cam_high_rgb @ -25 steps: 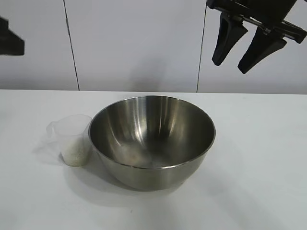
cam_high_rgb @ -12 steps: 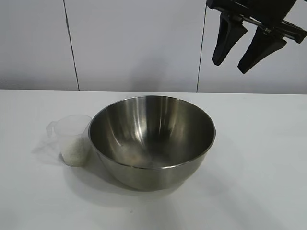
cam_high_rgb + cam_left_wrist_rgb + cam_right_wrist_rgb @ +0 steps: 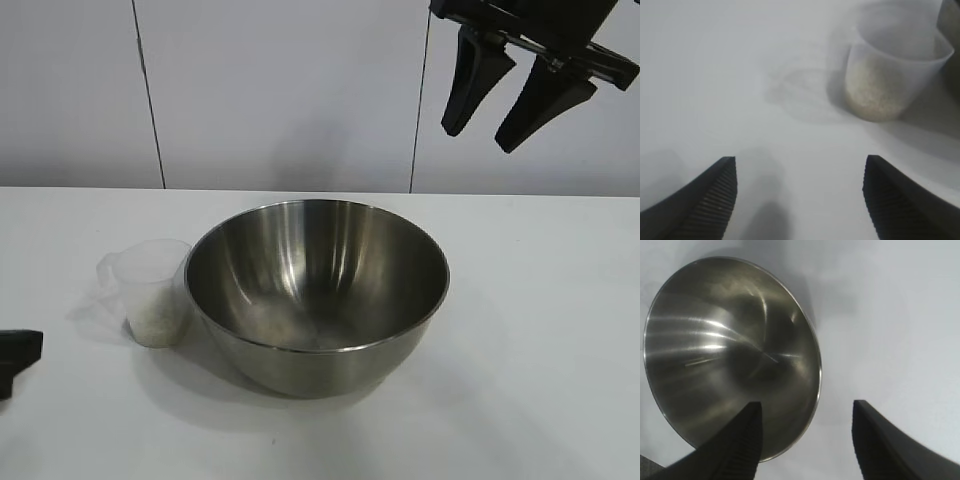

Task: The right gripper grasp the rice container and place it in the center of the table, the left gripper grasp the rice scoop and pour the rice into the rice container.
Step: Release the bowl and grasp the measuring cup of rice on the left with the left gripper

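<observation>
The rice container [image 3: 318,280], a big shiny steel bowl, stands empty at the middle of the white table [image 3: 545,330]. Touching or nearly touching its left side is the rice scoop [image 3: 155,290], a frosted cup holding rice [image 3: 158,318] in its lower half. My left gripper [image 3: 799,160] hovers low over the table, open and empty, a short way from the rice scoop [image 3: 892,70]; only a black part [image 3: 16,356] of it shows at the exterior view's left edge. My right gripper [image 3: 479,138] hangs high at the upper right, open and empty, looking down at the rice container [image 3: 730,347].
A pale panelled wall [image 3: 280,90] rises behind the table's far edge. Bare tabletop lies to the right of the bowl and in front of it.
The left arm has dropped from the upper left edge to low at the left edge, near the scoop. Bowl, scoop and right gripper have not moved.
</observation>
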